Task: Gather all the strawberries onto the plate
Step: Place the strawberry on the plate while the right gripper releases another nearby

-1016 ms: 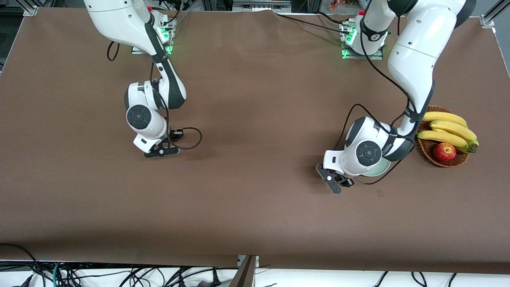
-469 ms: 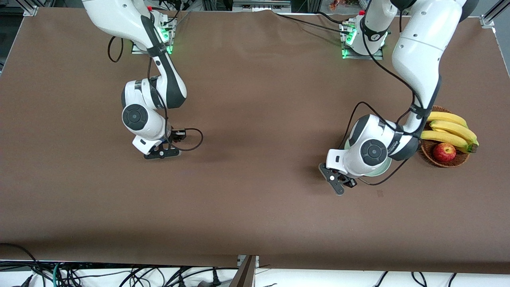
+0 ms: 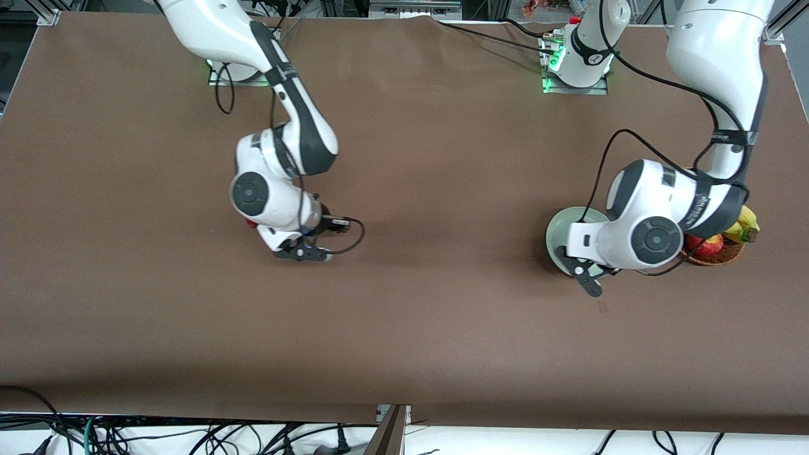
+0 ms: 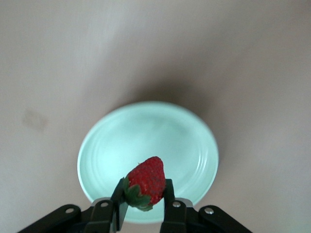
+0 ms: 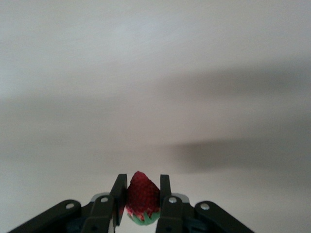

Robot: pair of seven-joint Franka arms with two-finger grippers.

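My left gripper is shut on a red strawberry with a green cap and holds it up over the pale mint-green plate. In the front view the plate lies toward the left arm's end of the table, half covered by the left wrist. My right gripper is shut on a second strawberry above bare brown table. In the front view a small red bit shows beside the right wrist; I cannot tell whether it is the held berry or another.
A brown wicker basket with a red-yellow apple and bananas stands beside the plate, partly covered by the left arm. Cables loop from both wrists.
The left hand has moved toward the basket, baring part of the plate. The right hand has moved toward the left arm's end of the table.
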